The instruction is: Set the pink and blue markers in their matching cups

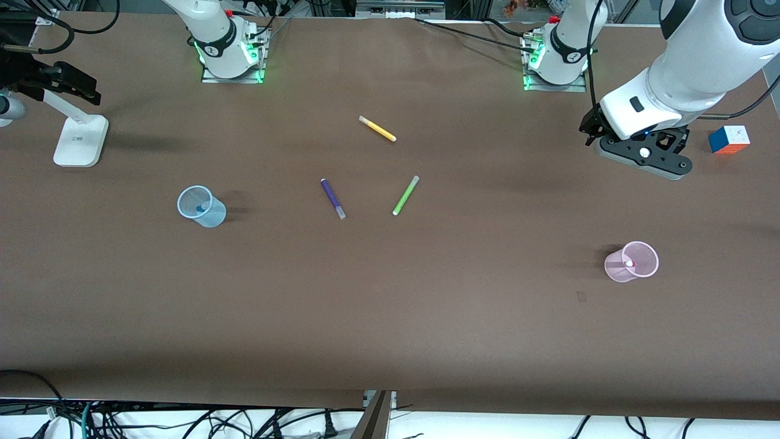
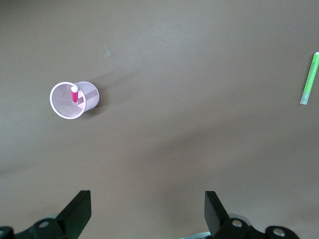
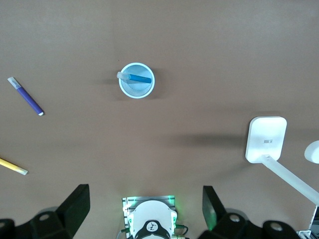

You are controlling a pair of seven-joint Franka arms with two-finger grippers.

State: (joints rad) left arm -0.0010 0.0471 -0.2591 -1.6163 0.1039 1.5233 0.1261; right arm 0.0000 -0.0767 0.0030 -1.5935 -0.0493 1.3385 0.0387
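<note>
The pale blue cup [image 1: 214, 214] stands toward the right arm's end of the table, and the blue marker [image 1: 200, 210] leans inside it. In the right wrist view the blue marker [image 3: 138, 78] lies across the blue cup's [image 3: 136, 96] mouth. Toward the left arm's end, the pink marker [image 1: 629, 264] stands in the pale pink cup [image 1: 614, 268]; the left wrist view also shows this pink marker [image 2: 75, 94] in its cup [image 2: 92, 94]. My left gripper [image 1: 643, 155] [image 2: 148, 199] hangs open and empty over bare table. My right gripper [image 3: 144, 194] is open and empty, high over the table.
Three loose pens lie mid-table: purple [image 1: 333, 198], lime green [image 1: 405, 195] and yellow [image 1: 378, 128]. A colour cube [image 1: 729, 139] sits beside the left hand. A white stand [image 1: 79, 140] with a white arm is at the right arm's end.
</note>
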